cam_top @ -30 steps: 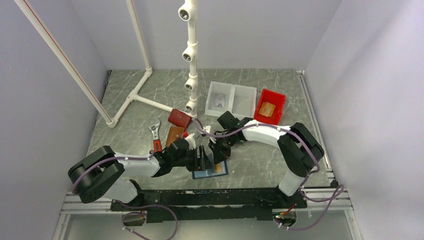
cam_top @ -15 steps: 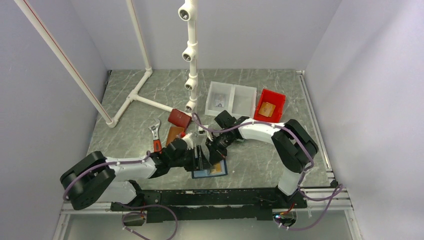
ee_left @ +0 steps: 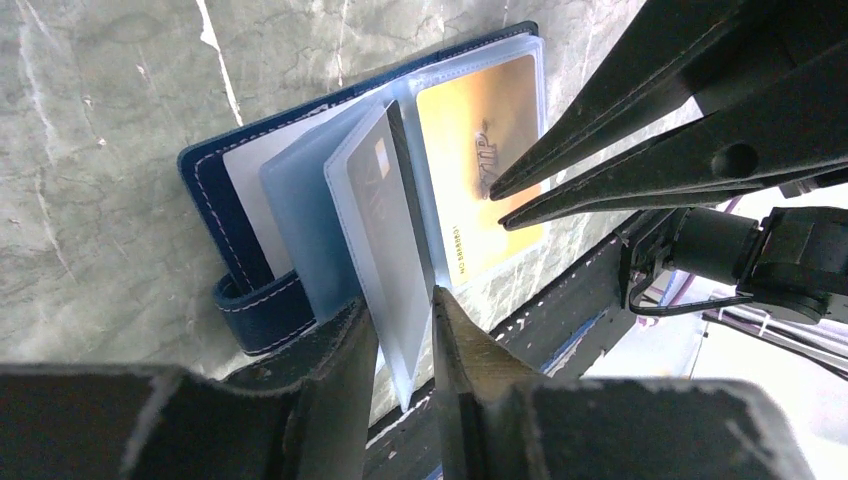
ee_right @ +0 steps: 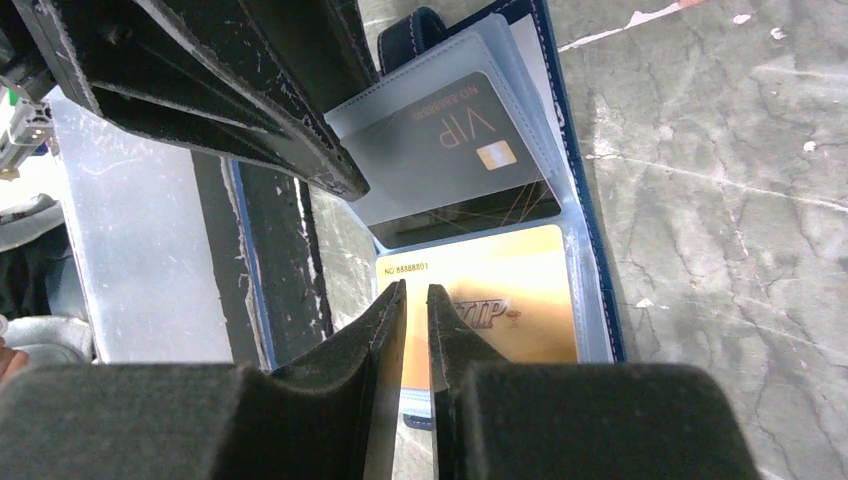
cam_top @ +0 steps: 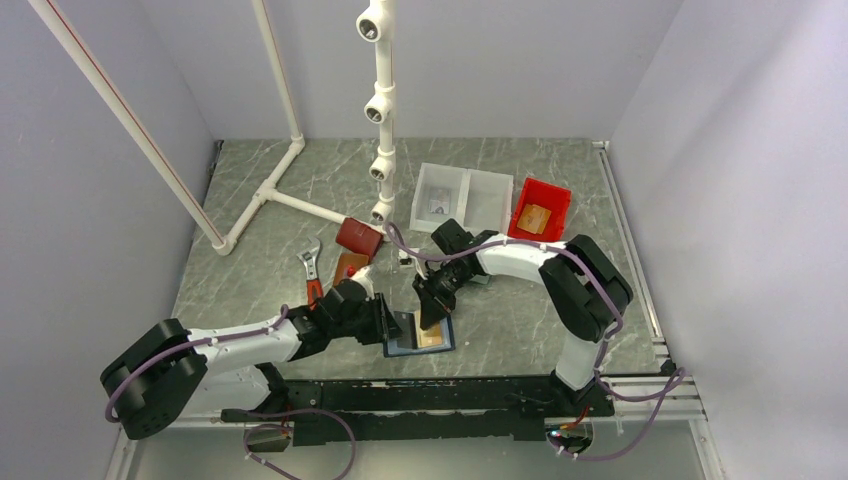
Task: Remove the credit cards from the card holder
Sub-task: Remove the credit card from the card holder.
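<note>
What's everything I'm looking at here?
card holder: one, navy, open, near middle
gold card: one, in its sleeve
black card: one, in raised sleeve
tray: one, white, far right, holds picture card
bin: one, red, beside tray, holds tan card
wallets: two, dark red and brown, centre
wrench: one, red handle, beside wallets
pipe frame: one, white, far left
table: one, grey marble
left gripper: black, astride black card's sleeve
right gripper: black, narrowly apart, over gold card

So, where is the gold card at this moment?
In the top view the gold card lies in a clear sleeve of the open card holder, near the middle of the table's front edge, at the tips of the right gripper.
</note>
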Robot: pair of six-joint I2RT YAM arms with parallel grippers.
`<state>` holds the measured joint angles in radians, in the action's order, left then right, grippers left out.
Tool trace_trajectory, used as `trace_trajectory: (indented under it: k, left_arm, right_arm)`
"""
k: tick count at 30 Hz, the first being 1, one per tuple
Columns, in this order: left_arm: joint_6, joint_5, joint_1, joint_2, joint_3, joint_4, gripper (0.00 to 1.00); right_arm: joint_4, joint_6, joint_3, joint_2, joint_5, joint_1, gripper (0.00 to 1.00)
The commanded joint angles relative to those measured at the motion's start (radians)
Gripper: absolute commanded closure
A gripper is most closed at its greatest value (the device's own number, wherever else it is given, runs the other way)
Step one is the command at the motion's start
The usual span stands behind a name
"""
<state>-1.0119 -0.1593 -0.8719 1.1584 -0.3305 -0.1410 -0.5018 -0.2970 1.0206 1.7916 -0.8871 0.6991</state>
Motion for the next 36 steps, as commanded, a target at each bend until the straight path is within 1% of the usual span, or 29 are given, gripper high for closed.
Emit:
trace_trajectory:
  k: [1,3,4,6,7,10,12,17,21,25,27,30,33,36]
  left_arm:
    - [0.004,-0.001,0.012,0.0,0.001,-0.014,0.71]
    - [0.003,-0.008,0.017,0.0,0.003,-0.023,0.75]
    - [0.004,-0.011,0.02,0.0,0.004,-0.029,0.79]
    - [0.005,-0.014,0.028,-0.002,0.007,-0.036,0.94]
    - [0.005,-0.013,0.032,-0.003,0.011,-0.039,1.0]
    - [0.011,-0.021,0.044,-0.014,0.032,-0.07,1.0]
    - [0.027,-0.028,0.047,-0.046,0.057,-0.106,1.0]
    - [0.083,-0.049,0.047,-0.206,0.134,-0.21,1.0]
    - [0.099,-0.044,0.047,-0.339,0.144,-0.183,1.0]
    - [0.104,-0.065,0.048,-0.42,0.153,-0.2,1.0]
    - [0.107,-0.079,0.047,-0.434,0.157,-0.241,1.0]
    - [0.109,-0.108,0.047,-0.414,0.148,-0.29,1.0]
    - [0.119,-0.13,0.047,-0.376,0.124,-0.321,1.0]
    - [0.119,-0.149,0.047,-0.337,0.118,-0.386,1.0]
  right_arm:
    - [-0.004,-0.014,0.037,0.002,0.015,0.0,0.83]
    - [-0.01,-0.017,0.041,0.009,0.017,0.0,0.83]
    - [-0.011,-0.019,0.042,0.01,0.019,0.0,0.83]
    - [-0.017,-0.022,0.044,0.013,0.018,0.0,0.83]
    - [-0.019,-0.023,0.046,0.01,0.017,0.0,0.83]
    - [-0.031,-0.036,0.052,0.002,0.0,-0.001,0.83]
    - [-0.049,-0.058,0.059,-0.007,-0.041,-0.004,0.82]
    - [-0.077,-0.091,0.065,-0.035,-0.139,-0.004,0.8]
    - [-0.08,-0.08,0.071,-0.043,-0.172,-0.012,0.79]
    - [-0.121,-0.1,0.091,-0.07,-0.256,-0.037,0.77]
    - [-0.121,-0.096,0.09,-0.1,-0.294,-0.053,0.75]
    - [-0.11,-0.079,0.082,-0.138,-0.343,-0.086,0.72]
    - [-0.122,-0.082,0.083,-0.169,-0.387,-0.119,0.66]
    - [-0.09,-0.05,0.066,-0.196,-0.391,-0.132,0.59]
